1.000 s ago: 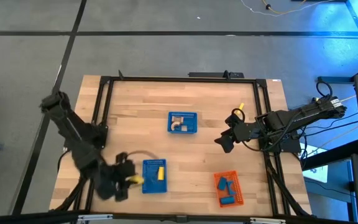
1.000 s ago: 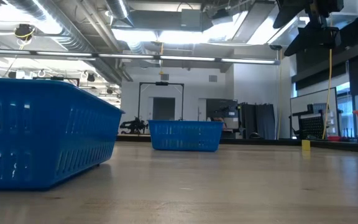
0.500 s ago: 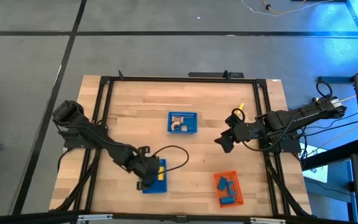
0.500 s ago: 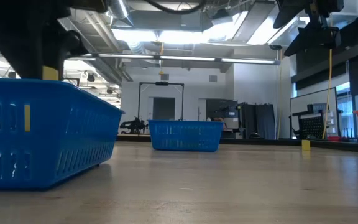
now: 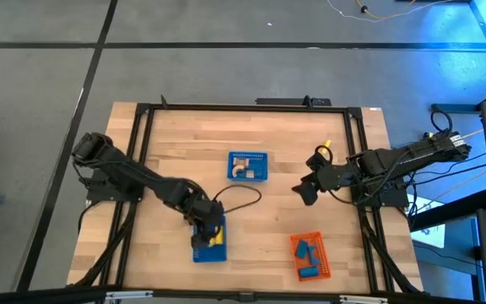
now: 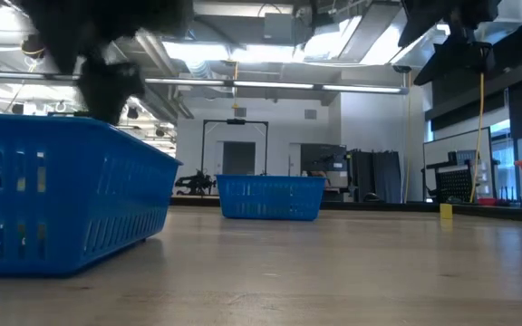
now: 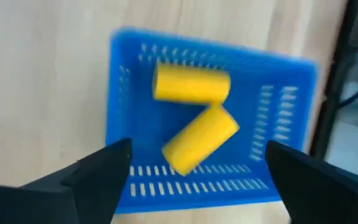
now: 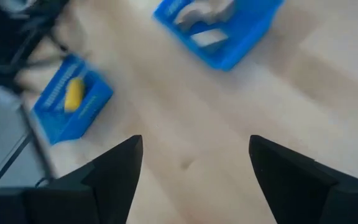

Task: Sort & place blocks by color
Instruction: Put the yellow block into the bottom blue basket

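Observation:
My left gripper stands open above the near blue basket. Two yellow cylinder blocks lie in this basket, one level and one slanted against it, both clear of my fingers. In the high view the left gripper covers part of that basket. My right gripper hangs open above bare table at the right, holding nothing. The far blue basket holds tan blocks. The orange basket holds blue blocks. One yellow block stands on the table near the right arm.
A black frame runs around the table's edges. A cable loops from the left arm over the table between the two blue baskets. Bare wood lies in the table's middle.
My left gripper has swung from the table's near left toward the right, carrying a yellow block, and now hangs over the near blue basket. That block has left the fingers and lies in the basket beside the other yellow one. The right arm kept still.

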Action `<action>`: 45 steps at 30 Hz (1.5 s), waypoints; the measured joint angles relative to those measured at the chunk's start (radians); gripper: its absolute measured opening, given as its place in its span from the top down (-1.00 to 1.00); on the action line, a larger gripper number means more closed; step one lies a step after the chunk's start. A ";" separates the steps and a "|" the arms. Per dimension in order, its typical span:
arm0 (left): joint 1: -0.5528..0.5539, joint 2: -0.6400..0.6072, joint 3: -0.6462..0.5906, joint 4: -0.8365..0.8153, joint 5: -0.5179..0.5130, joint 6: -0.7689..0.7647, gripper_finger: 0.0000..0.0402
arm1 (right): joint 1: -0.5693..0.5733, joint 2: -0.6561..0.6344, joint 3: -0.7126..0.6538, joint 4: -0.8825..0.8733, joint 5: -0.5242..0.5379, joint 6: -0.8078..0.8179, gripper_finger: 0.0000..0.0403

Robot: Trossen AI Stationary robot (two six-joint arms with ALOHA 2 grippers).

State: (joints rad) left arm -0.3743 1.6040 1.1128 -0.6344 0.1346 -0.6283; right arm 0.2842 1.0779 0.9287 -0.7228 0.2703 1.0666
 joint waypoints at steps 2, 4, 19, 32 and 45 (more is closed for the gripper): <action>0.038 -0.050 0.022 0.009 -0.046 0.008 -0.81 | -0.034 -0.018 0.000 -0.035 0.041 0.009 -0.46; 0.091 -0.124 0.046 0.011 -0.140 0.032 -0.81 | -0.079 -0.042 0.001 -0.080 0.111 0.034 -0.46; 0.583 -0.459 0.062 0.363 -0.355 0.185 -0.79 | -0.614 -0.060 -0.366 -0.043 0.194 0.297 -0.42; 0.887 -0.526 0.060 0.452 0.081 0.265 -0.79 | -0.740 0.115 -0.493 0.155 0.225 0.493 -0.27; 0.685 -0.611 -0.258 0.637 -0.030 0.217 -0.69 | -0.753 0.237 -0.462 0.146 0.152 0.527 0.15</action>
State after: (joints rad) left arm 0.3111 0.9930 0.8552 0.0021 0.1043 -0.4108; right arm -0.4686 1.3151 0.4668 -0.5768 0.4227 1.5940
